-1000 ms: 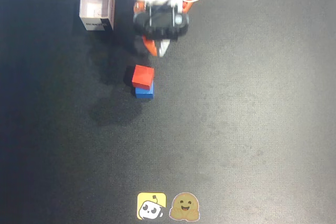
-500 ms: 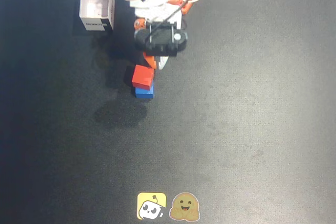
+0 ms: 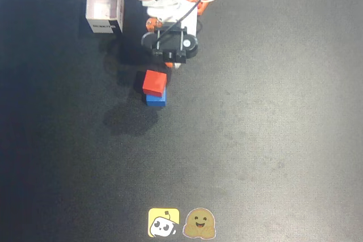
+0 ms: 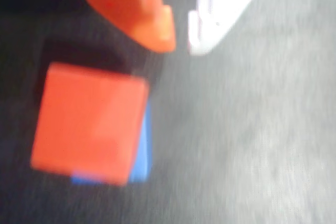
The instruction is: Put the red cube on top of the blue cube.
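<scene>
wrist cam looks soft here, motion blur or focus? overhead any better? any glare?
Wrist view: smeared throughout, the red cube, the blue cube edge beneath it and the gripper tips all soft; blur or focus, cannot tell. Overhead view: sharper, cube edges crisp, mat brighter at centre and darker toward the left and corners, soft shadows left of the stack, no hard glare.

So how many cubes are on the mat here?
2, stacked below the hand in the overhead view: the red cube sits on the blue cube. None appear hidden.
</scene>
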{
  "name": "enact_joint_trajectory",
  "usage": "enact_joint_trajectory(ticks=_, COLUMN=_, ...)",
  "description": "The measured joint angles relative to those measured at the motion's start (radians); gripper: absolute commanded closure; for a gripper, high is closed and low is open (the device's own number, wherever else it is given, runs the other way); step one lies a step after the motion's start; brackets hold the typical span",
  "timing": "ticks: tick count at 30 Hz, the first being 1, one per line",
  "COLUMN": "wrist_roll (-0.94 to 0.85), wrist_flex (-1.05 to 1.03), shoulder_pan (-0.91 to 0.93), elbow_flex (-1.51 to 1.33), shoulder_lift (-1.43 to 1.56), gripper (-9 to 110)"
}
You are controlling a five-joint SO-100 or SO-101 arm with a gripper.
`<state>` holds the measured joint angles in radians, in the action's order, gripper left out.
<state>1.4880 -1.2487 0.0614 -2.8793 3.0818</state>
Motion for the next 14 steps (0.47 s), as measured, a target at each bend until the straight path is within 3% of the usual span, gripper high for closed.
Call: enact_joint_trajectory(ticks=14, wrist_roll=-0.055, wrist_flex=-0.009, shoulder_pan=-0.003, elbow_flex=0.000, shoulder_lift=0.000, gripper=101)
